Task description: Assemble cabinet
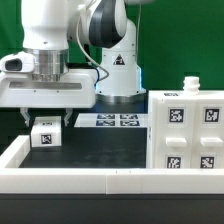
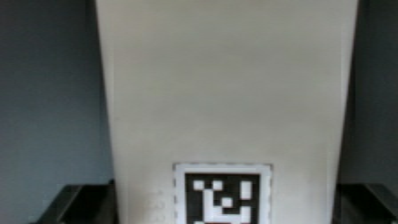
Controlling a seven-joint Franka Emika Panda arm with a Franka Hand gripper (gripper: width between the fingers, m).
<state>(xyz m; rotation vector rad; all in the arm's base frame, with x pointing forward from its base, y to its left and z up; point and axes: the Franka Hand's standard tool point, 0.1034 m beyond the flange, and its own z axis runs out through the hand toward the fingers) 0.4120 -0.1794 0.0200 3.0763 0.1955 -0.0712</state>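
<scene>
Dark tabletop [image 1: 100, 145], green backdrop behind, white robot base [image 1: 118, 70] at the back centre. Low white border rail [image 1: 90, 182] along the front edge and up the exterior view's left side. Marker board [image 1: 110, 121] flat on the tabletop just in front of the base, printed tags facing up.

Gripper [image 1: 47, 118] low at the exterior view's left, pointing straight down. Clamped on small tagged block [image 1: 46, 133], one finger on each side of its upper part, jaws only as far apart as the block is wide. Printed marker on the block's side toward the exterior camera. Cannot tell whether the block's underside touches the tabletop or hangs just above it.

Wrist view: same block [image 2: 214, 90] as a long plain white face filling the middle, one tag [image 2: 222, 197] at the gripper end, dark fingers [image 2: 75, 203] hard against both its edges. Blurred dark surface on either side.

Cabinet [image 1: 190, 135] at the exterior view's right, well apart from gripper and block. Stands upright behind the front rail: tall boxy white body, four square markers on the near face in two rows of two. Small white knob [image 1: 190, 84] on top. Contact with the rail unclear.
</scene>
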